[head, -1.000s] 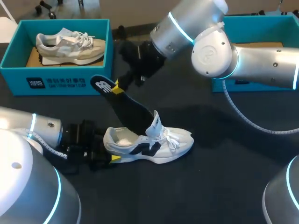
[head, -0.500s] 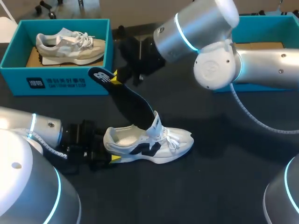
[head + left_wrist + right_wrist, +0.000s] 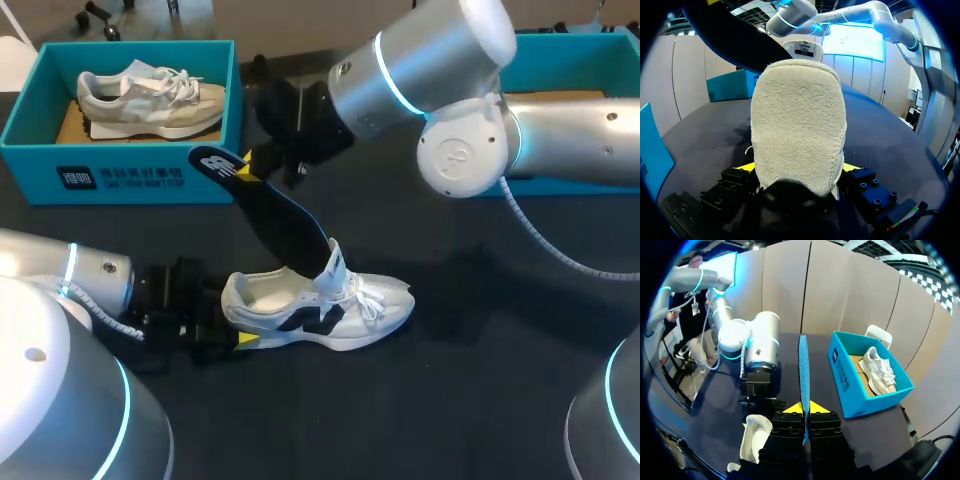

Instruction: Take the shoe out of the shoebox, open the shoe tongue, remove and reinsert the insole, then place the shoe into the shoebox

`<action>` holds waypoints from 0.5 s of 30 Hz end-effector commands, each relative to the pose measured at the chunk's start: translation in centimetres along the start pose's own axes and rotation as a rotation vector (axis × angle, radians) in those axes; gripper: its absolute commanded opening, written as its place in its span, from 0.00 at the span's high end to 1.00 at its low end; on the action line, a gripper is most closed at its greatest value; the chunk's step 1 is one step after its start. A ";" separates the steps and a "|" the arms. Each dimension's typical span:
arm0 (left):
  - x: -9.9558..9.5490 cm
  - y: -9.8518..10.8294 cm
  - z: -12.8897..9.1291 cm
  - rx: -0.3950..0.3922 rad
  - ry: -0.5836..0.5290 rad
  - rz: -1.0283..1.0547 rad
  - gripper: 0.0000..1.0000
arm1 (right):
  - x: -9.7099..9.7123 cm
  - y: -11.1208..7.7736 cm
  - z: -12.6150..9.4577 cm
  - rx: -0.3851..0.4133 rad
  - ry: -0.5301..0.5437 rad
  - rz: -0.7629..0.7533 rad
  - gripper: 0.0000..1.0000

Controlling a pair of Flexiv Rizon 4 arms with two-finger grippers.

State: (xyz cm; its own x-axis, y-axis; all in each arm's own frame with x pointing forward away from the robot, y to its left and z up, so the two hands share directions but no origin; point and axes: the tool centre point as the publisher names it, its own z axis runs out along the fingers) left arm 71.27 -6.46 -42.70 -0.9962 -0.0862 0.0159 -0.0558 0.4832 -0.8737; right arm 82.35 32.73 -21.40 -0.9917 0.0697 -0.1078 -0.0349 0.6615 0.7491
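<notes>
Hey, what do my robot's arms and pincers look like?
The left arm and right arm are silver, built of rounded links with glowing cyan rings at the joints. The left pincer and right pincer are black and boxy, with yellow tips. A grey ribbed cable loops off the right arm.

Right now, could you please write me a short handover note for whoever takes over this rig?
Left claw: shut on the heel of the white shoe, upright on the table.
Right claw: shut on the heel end of the insole; its toe end is inside the shoe, behind the raised tongue.
Done: shoe out, tongue open.
Left: finish the insole step (out or in, unclear), then box the shoe; right shoebox looks free, left shoebox holds a beige shoe.
</notes>
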 end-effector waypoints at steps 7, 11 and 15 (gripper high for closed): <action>-0.2 0.3 0.5 -0.005 0.002 0.000 1.00 | -1.2 0.9 -2.0 -0.118 0.007 -0.011 1.00; -0.2 0.3 0.5 -0.005 0.002 0.000 1.00 | -2.2 1.9 -3.8 -0.179 0.047 -0.002 1.00; -0.2 0.3 0.5 -0.005 0.002 0.000 1.00 | -2.9 3.0 -5.7 -0.212 0.083 0.001 1.00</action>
State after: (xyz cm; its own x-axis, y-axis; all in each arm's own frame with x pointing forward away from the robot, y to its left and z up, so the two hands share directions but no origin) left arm 71.27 -6.46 -42.70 -0.9961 -0.0862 0.0159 -0.0558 0.4832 -0.8737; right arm 84.26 31.85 -16.11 -0.9964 0.0384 -0.0756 -0.0458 0.5064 0.8611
